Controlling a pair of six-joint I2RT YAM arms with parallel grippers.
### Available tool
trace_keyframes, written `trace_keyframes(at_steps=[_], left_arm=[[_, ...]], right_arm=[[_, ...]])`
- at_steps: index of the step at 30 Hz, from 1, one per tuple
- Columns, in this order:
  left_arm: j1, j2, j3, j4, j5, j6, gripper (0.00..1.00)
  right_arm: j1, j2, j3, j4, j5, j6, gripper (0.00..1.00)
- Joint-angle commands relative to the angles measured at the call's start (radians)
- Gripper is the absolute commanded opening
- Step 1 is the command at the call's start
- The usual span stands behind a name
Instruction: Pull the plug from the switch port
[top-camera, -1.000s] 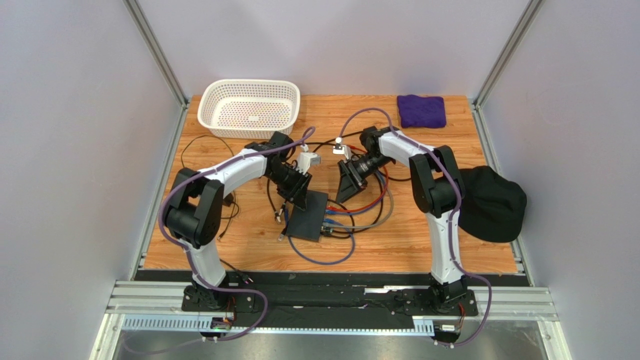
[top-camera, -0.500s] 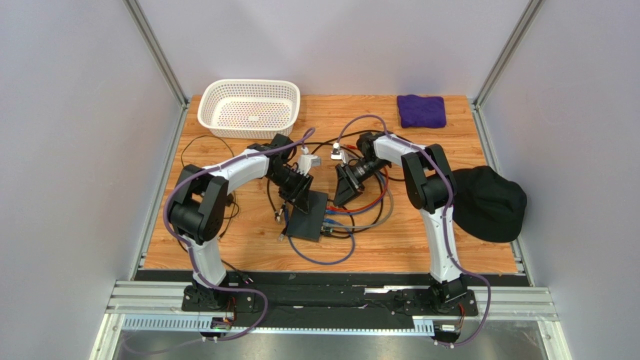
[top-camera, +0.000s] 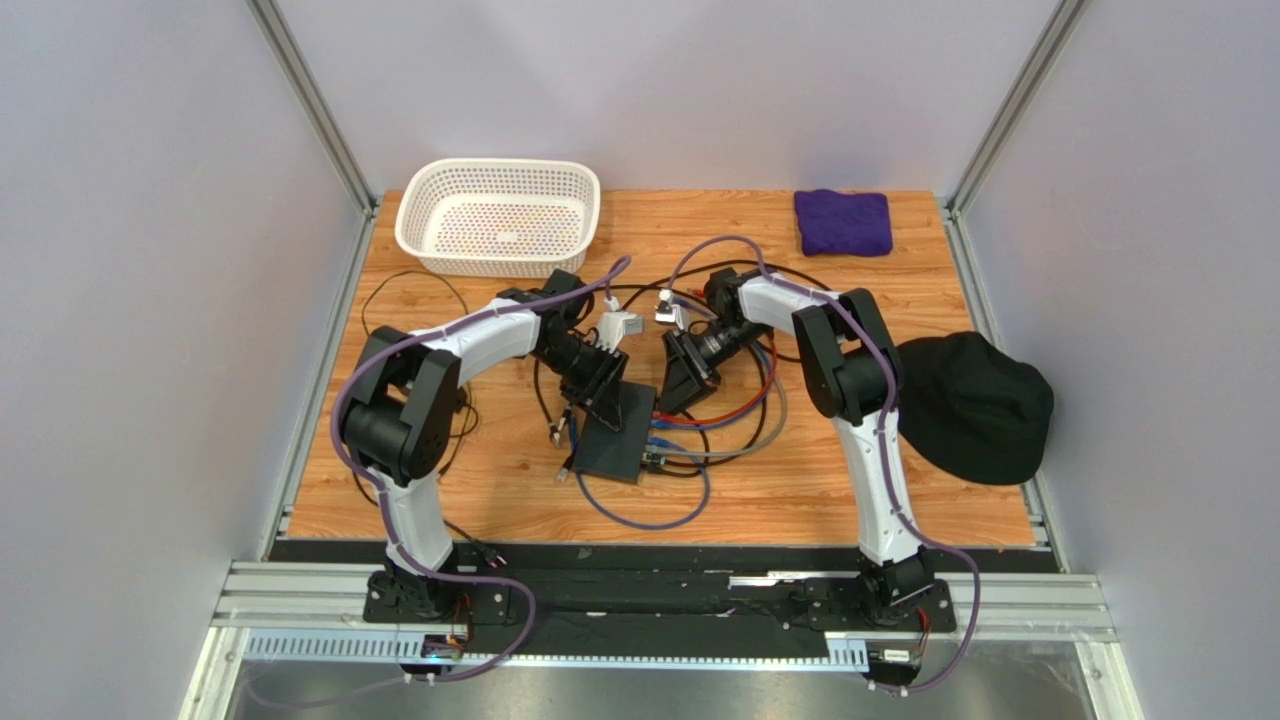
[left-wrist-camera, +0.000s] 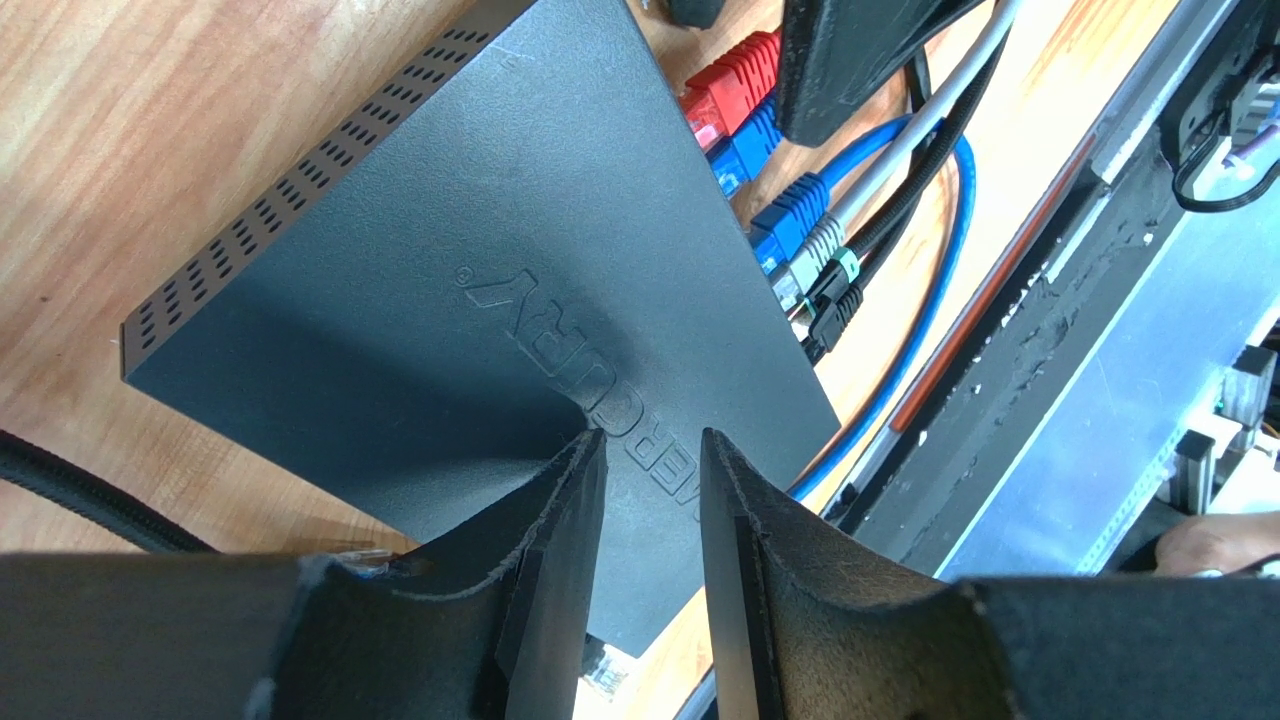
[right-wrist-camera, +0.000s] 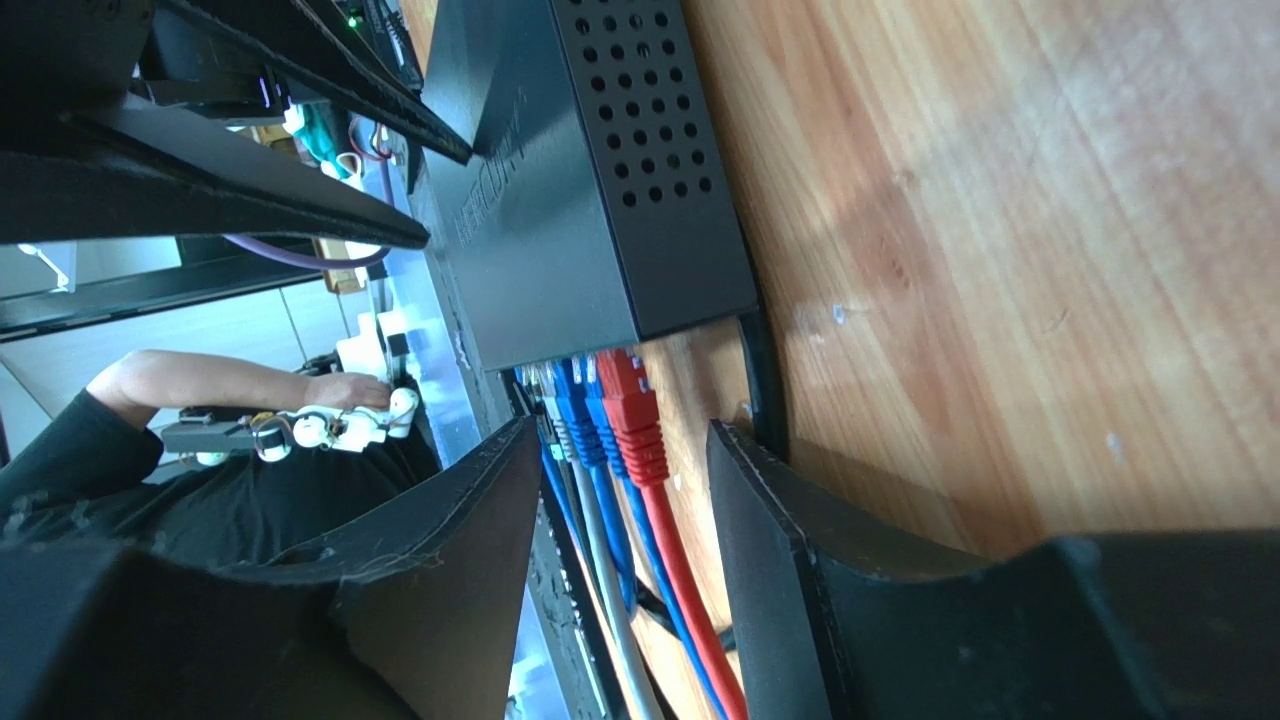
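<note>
The switch (top-camera: 615, 437) is a flat matte-black box lying mid-table, its row of ports facing right. Red, blue and grey plugs sit in those ports; the red plug (right-wrist-camera: 631, 393) is at the far end of the row, also visible in the left wrist view (left-wrist-camera: 732, 78). My left gripper (left-wrist-camera: 649, 468) hovers low over the switch's top face (left-wrist-camera: 481, 270), jaws slightly apart and holding nothing. My right gripper (right-wrist-camera: 624, 458) is open, its fingers straddling the red and blue cables just behind the plugs without closing on them. From above, both grippers (top-camera: 598, 384) (top-camera: 679, 378) stand close together at the switch's far end.
A white basket (top-camera: 498, 215) stands at the back left and a purple cloth (top-camera: 843, 221) at the back right. A black cap (top-camera: 974, 405) lies at the right edge. Loose cables loop right of the switch (top-camera: 721, 428), with thin black wire at the left (top-camera: 394, 300).
My right arm has shifted left, bringing its gripper closer to the plugs. The left gripper stays over the switch with its jaws a touch wider.
</note>
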Motion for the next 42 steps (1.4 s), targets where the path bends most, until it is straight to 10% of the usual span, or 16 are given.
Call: trace_keyframes(at_steps=[1, 23, 42], left_arm=[[-0.016, 0.075, -0.050, -0.006, -0.160, 0.052, 0.42], [-0.020, 0.071, -0.050, -0.006, -0.171, 0.054, 0.42], [-0.023, 0.076, -0.045, -0.008, -0.174, 0.057, 0.42]], right_arm=[[0.012, 0.038, 0.028, 0.079, 0.003, 0.010, 0.52], [0.038, 0.158, 0.157, -0.265, -0.055, -0.322, 0.45], [0.038, 0.150, 0.144, -0.110, 0.006, -0.142, 0.39]])
